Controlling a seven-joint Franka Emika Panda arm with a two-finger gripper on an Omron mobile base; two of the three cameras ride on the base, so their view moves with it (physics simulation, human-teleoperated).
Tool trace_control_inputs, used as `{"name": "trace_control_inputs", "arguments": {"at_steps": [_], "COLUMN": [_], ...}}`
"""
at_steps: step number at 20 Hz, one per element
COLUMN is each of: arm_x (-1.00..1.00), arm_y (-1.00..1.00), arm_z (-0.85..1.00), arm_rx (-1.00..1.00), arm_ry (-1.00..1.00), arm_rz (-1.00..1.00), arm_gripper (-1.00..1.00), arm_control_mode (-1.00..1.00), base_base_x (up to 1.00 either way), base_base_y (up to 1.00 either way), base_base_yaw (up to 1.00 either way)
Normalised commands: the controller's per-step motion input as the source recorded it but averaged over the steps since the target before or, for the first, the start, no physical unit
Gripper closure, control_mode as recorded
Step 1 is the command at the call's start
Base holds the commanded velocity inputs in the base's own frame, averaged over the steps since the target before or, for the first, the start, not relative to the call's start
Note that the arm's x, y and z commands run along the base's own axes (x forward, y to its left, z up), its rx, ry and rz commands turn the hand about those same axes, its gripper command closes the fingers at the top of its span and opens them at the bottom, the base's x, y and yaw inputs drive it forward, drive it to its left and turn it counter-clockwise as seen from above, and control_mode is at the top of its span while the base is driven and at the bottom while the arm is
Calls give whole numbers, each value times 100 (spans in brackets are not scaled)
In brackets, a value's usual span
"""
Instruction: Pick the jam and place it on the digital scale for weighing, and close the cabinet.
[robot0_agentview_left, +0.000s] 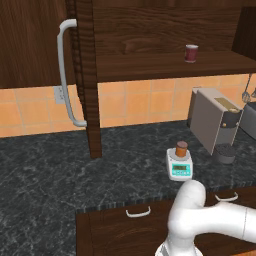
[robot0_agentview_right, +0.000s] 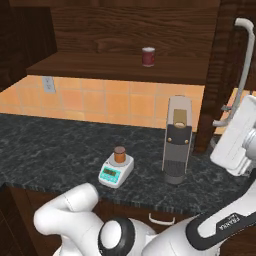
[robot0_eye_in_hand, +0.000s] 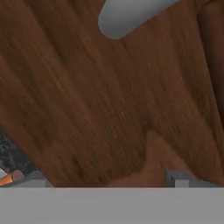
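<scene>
The jam (robot0_agentview_left: 181, 148), an orange jar with a brown lid, stands upright on the white digital scale (robot0_agentview_left: 180, 165) on the dark counter; the right base view shows the jam (robot0_agentview_right: 119, 154) on the scale (robot0_agentview_right: 116, 171) too. The cabinet stands open: its left door (robot0_agentview_left: 30, 45) with a curved grey handle (robot0_agentview_left: 65, 75) is swung out, and so is the right door (robot0_agentview_right: 222, 75) with its handle (robot0_agentview_right: 245, 65). My white hand (robot0_agentview_right: 235, 135) is right up against the right door. In the hand view my gripper (robot0_eye_in_hand: 108, 177) is open with nothing between its fingertips (robot0_eye_in_hand: 179, 177), facing the door's wood just below the grey handle (robot0_eye_in_hand: 131, 15).
A dark red cup (robot0_agentview_left: 191, 52) sits on the cabinet's open shelf (robot0_agentview_left: 165, 67). A grey boxy appliance (robot0_agentview_right: 177, 140) stands on the counter to the right of the scale. Drawers with small handles (robot0_agentview_left: 138, 212) run below the counter edge. Orange tiles back the counter.
</scene>
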Motion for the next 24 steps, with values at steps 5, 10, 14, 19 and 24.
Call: {"name": "trace_control_inputs", "arguments": {"at_steps": [5,10,14,19,24], "arm_x": [100,100,100,100,100], "arm_y": [100,100,66,30,34], "arm_z": [0,5,76,81,-3], "arm_rx": [-7,-11,-21,-17,-13], "arm_ry": [1,0,7,30,9], "arm_rz": [-26,-22,-7,0,-1], "arm_gripper": [-100,-100,-100,-100,-100], "arm_control_mode": [-100,-100,-100,-100,-100], "base_base_x": [0,0,0,0,0], "base_base_y": [0,0,0,0,0], "base_base_yaw": [0,0,0,0,0]}}
